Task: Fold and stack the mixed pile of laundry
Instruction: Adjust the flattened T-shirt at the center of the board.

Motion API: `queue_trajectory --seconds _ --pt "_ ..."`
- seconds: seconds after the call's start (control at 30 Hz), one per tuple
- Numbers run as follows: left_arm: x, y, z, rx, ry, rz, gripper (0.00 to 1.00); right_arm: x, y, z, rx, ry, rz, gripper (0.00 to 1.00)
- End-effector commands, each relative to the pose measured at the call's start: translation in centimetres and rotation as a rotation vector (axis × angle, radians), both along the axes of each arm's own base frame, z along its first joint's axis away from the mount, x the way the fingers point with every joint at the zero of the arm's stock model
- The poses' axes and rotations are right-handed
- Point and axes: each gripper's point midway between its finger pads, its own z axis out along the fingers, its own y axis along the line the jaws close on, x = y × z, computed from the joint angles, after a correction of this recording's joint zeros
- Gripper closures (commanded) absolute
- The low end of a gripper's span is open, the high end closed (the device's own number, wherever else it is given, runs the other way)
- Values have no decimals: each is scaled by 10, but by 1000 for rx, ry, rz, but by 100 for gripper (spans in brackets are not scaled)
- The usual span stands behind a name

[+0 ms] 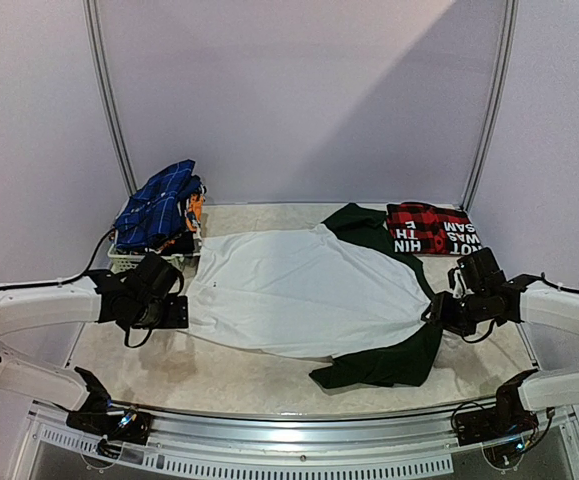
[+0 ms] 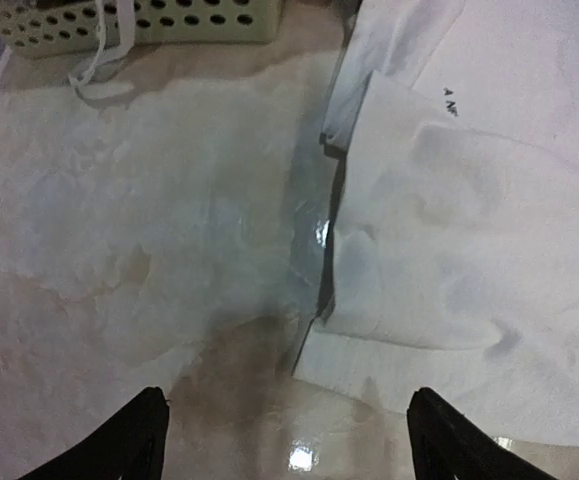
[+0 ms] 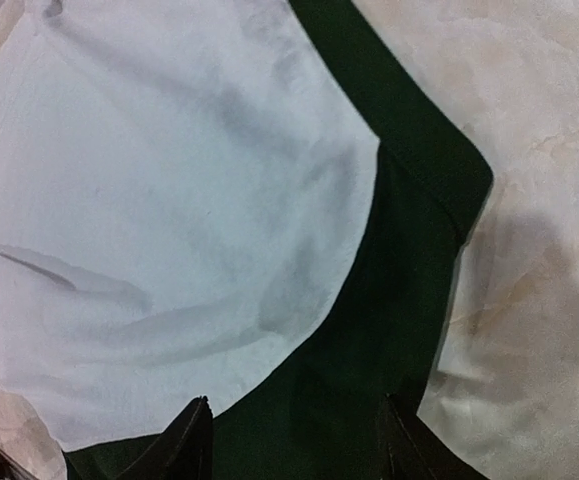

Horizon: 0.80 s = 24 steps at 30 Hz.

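White T-shirt (image 1: 299, 290), green-sleeved: lying spread flat across table (image 1: 229, 370), seemingly for folding. Plaid shirt (image 1: 431, 230): sitting folded far right, apparently starting the stack. Blue checked cloth (image 1: 161, 205): waiting atop basket (image 1: 129, 258). Left gripper (image 2: 289, 395), right gripper (image 3: 294, 400): hovering at the T-shirt's ends, jaws apart, gripping nothing.

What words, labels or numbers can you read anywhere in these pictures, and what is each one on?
"NOT", "SAM", "WAS", "TH", "HIN": white block letters on the folded red-and-black plaid shirt at the far right. They are fragments only, because the folds cut the words off.
"A N": tiny dark print on the white T-shirt in the left wrist view. The rest is too small and blurred to read.
Blue checked cloth: no readable text.
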Motion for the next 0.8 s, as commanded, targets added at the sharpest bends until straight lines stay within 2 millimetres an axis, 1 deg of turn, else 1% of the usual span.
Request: queue_trajectory --seconds 0.0,0.1,0.3,0.43,0.53,0.77 --pt "-24 3 -23 -50 56 21 19 -20 0 6 -47 29 26 42" --pt "-27 2 -32 -93 44 30 24 -34 4 6 -43 46 47 41" --pt "-24 -6 -48 -143 28 37 31 -57 9 4 0 71 73 39" --pt "-20 -9 -57 -159 21 39 36 -61 11 5 28 68 63 38" --pt "-19 -10 -60 -160 17 39 45 -62 12 3 35 71 60 37" --pt "-14 -11 -56 -156 -5 39 59 -61 12 1 31 73 57 37"
